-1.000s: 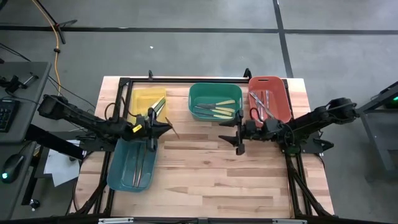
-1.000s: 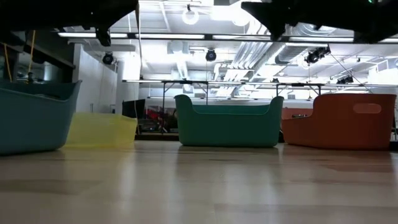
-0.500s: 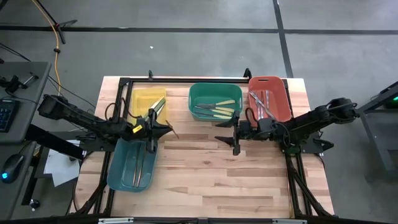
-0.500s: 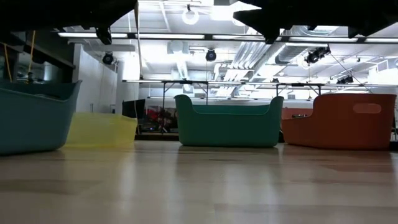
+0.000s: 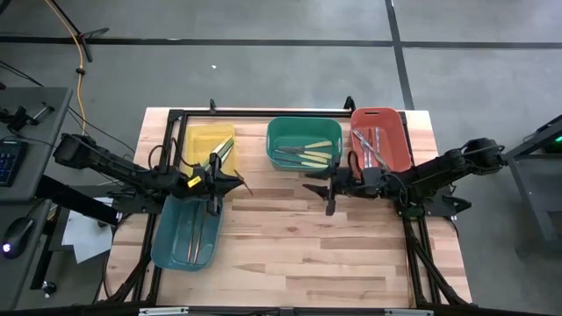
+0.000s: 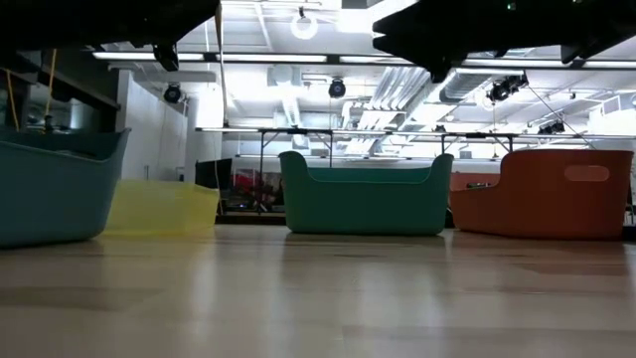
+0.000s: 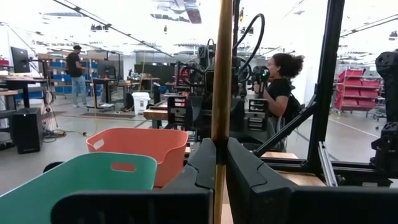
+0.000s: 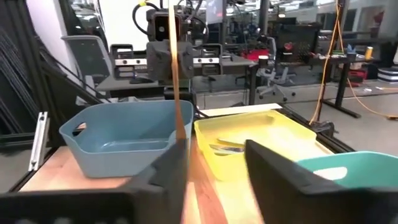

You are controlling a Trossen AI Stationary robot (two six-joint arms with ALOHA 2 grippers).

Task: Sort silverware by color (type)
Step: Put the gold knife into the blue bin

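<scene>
Since a second ago the right gripper (image 5: pixel 328 195) has moved through the air toward the left arm, and it now hangs just in front of the green bin (image 5: pixel 304 121), its fingers (image 8: pixel 281 172) apart and holding nothing. Well off to that bin's left-arm side, the left gripper (image 5: pixel 226 182) is clenched on a wooden-handled utensil (image 7: pixel 221 93), a thin, straight tan stick that pokes out past the fingertips.

More silverware lies sorted:
- pale yellow-handled pieces (image 5: pixel 305 156) inside the green bin;
- silver-grey ones (image 5: pixel 369 145) in the red bin (image 5: pixel 379 112), just beside the green bin on the right arm's side;
- a few pieces (image 5: pixel 224 149) in the yellow bin (image 5: pixel 195 132), next to the green bin on the other side;
- long thin ones (image 5: pixel 200 233) in the teal bin (image 5: pixel 167 254), which stands nearer the front edge than the green bin, in front of the yellow one.

All bins stand on a light wooden plank table (image 5: pixel 290 246) framed by black rails. Beyond the green bin is a bright workshop with ceiling lights, benches and racks, and one person stands far off, with another much nearer.
</scene>
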